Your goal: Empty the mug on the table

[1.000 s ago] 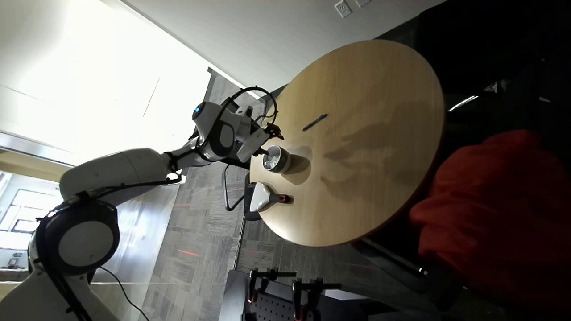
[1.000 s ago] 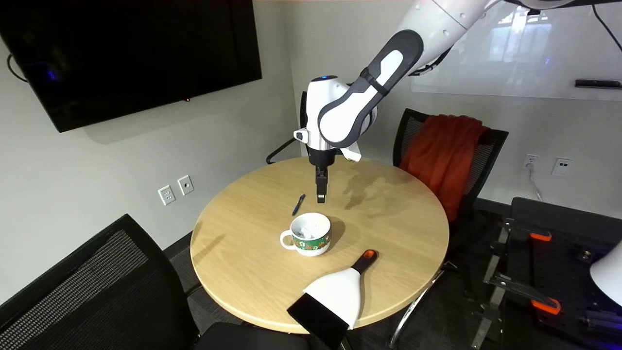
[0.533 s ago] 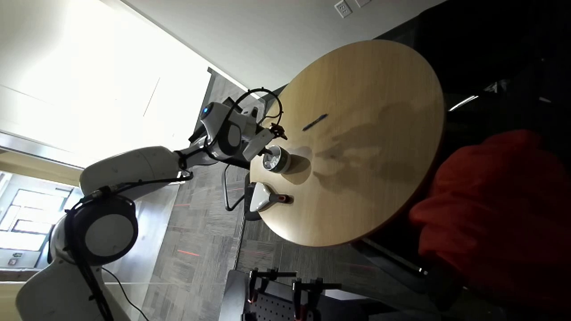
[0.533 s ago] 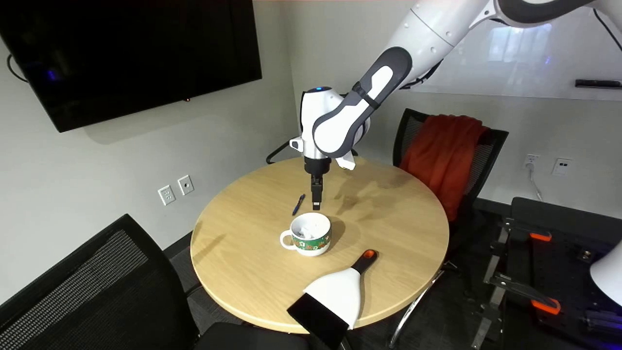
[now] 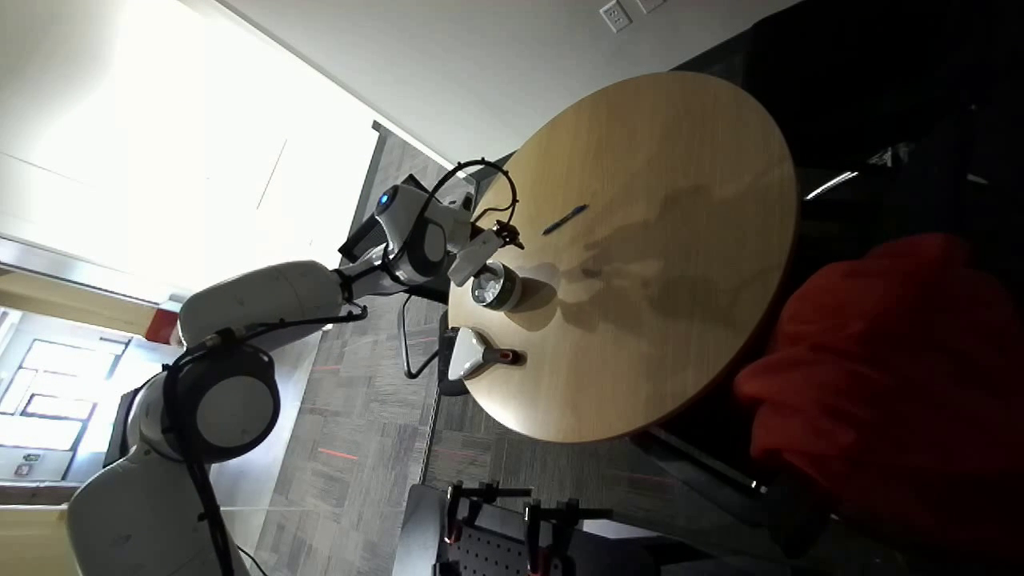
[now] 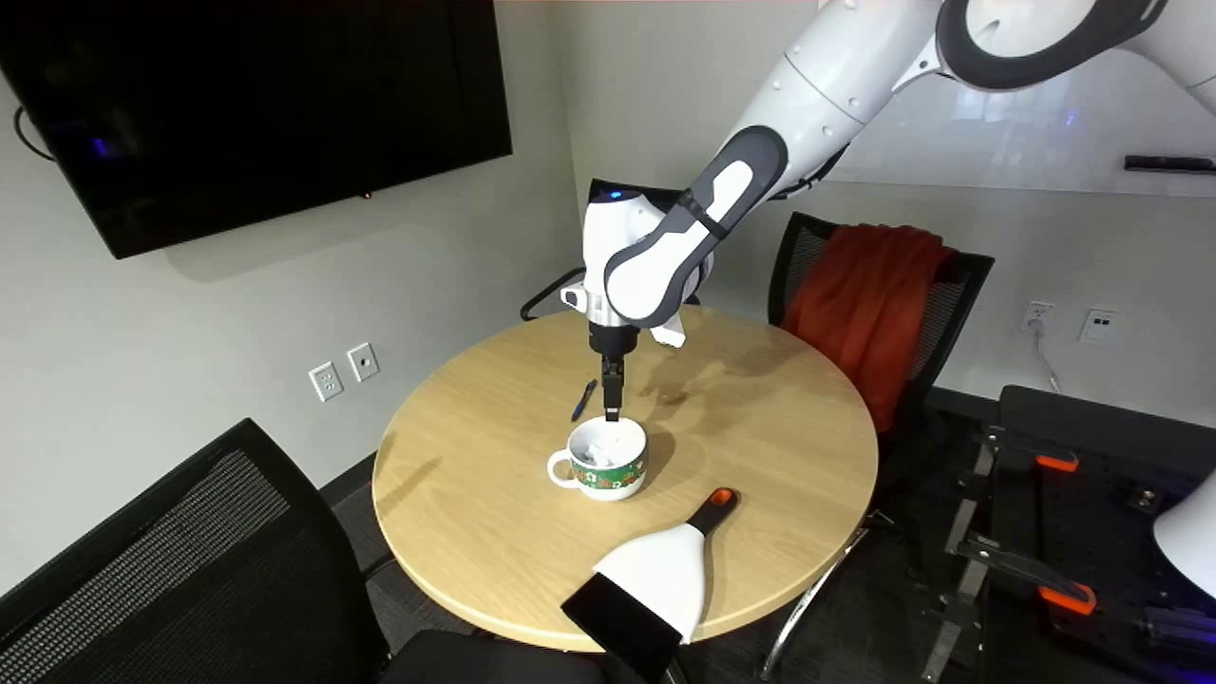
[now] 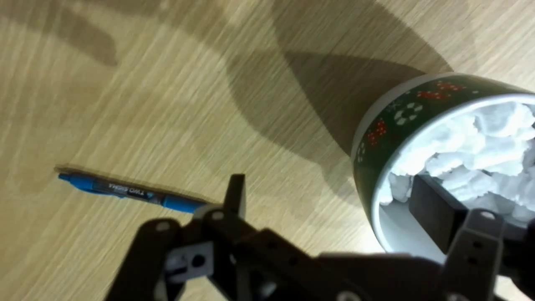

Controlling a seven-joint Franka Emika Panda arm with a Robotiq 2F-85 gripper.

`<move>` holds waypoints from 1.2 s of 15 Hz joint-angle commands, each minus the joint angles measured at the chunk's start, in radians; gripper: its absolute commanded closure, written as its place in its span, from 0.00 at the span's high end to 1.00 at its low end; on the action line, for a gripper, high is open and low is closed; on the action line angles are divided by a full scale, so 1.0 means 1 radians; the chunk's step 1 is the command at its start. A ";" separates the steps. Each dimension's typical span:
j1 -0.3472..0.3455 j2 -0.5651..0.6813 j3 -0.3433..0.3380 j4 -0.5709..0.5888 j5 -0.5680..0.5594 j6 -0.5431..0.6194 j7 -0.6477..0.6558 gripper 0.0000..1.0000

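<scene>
Tool [image 7: 330,188] spread, I'm lower than a second ago — one finger over the mug [image 7: 378,154], one outside its wall — so a rim grip seems near; white pieces [image 7: 455,142] remain inside, mug upright on the table [image 6: 494,475].

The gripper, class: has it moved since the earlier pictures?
Yes: in an exterior view, the gripper has come down toward the unmoved mug; in that picture they now overlap.

Your mug [image 6: 609,478] stands upright on the round, light tan wooden surface [image 6: 475,475]: white, with a green band of red and white figures and a handle at its side. You can see crumpled white pieces [image 7: 493,155] inside.
</scene>
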 commanded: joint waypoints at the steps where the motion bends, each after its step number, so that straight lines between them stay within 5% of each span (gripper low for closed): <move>1: 0.014 0.052 -0.015 0.062 -0.033 0.020 0.022 1.00; 7: 0.033 0.107 -0.022 0.115 -0.062 0.011 0.029 1.00; 8: 0.038 0.114 -0.023 0.121 -0.068 0.012 0.032 0.75; 18: 0.063 0.150 -0.032 0.168 -0.077 0.001 0.040 0.05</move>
